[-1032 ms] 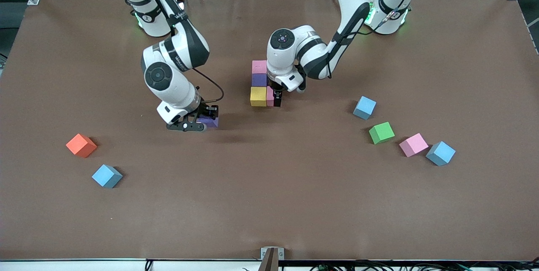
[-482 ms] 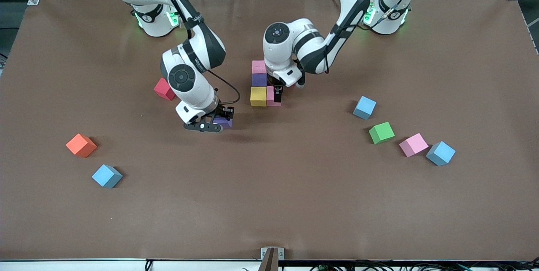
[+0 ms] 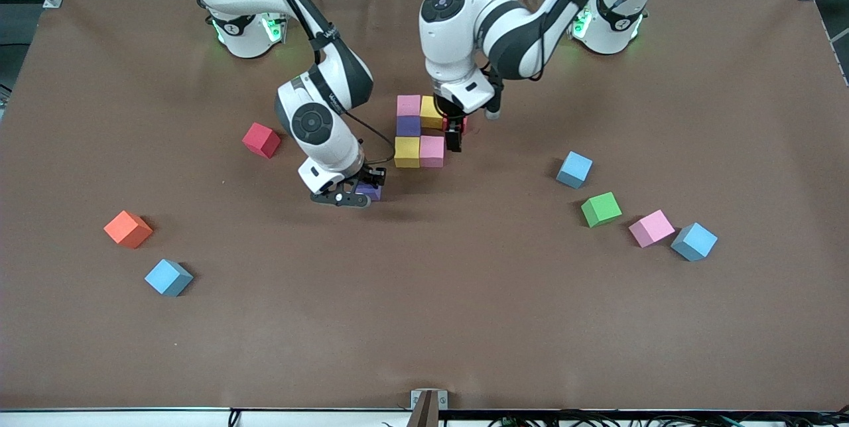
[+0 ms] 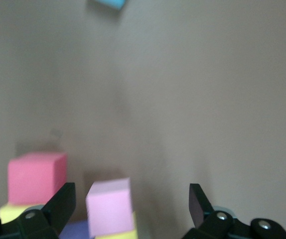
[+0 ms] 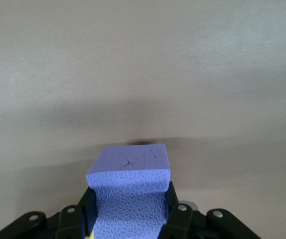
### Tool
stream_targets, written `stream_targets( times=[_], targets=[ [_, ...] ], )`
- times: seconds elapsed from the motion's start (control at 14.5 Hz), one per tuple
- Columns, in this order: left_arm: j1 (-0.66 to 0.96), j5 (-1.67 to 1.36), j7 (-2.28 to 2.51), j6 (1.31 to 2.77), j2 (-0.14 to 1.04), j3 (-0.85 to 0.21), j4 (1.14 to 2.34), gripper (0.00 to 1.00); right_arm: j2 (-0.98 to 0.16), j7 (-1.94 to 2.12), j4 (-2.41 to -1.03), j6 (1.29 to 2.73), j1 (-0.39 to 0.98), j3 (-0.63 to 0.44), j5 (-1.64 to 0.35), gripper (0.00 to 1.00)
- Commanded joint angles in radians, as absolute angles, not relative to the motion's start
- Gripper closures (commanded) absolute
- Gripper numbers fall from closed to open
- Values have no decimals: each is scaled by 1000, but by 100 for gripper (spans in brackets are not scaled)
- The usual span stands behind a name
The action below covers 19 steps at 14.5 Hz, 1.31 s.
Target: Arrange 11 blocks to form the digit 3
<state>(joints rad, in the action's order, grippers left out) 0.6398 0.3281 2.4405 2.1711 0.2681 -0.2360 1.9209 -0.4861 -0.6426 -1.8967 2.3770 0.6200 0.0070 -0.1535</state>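
We find six cubes (image 3: 419,132) joined mid-bench, the right pincer (image 3: 355,193) clamped on a purple cube (image 3: 369,191) just above the bench near them, the left pincer (image 3: 455,136) apart over them, and other cubes (image 3: 600,208) lying loose, unplaced.

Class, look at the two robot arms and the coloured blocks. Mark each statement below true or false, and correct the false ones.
1. The right gripper holds a purple cube. True.
2. The left gripper grips a pink cube. False: it is open and empty, over the cluster.
3. The orange cube touches the cluster. False: it lies apart, toward the right arm's end.
4. The green cube lies loose on the table. True.
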Motion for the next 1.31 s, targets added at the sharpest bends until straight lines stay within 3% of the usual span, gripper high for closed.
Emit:
stream_targets(
  times=[0.0,0.55,1.24],
  targets=[
    [540,351,2253,2161,242,-236,1931,0,-538,-686,-1836,2375,655,0,-167,96],
    [229,350,1607,2166,285,-239,1887,0,-587,-689,-1773,2372,709,0,-155,95],
    [52,336,1054,2197,476,-244,1796,0,-618,-689,-1747,2373,752,-3,-134,93]
  ],
)
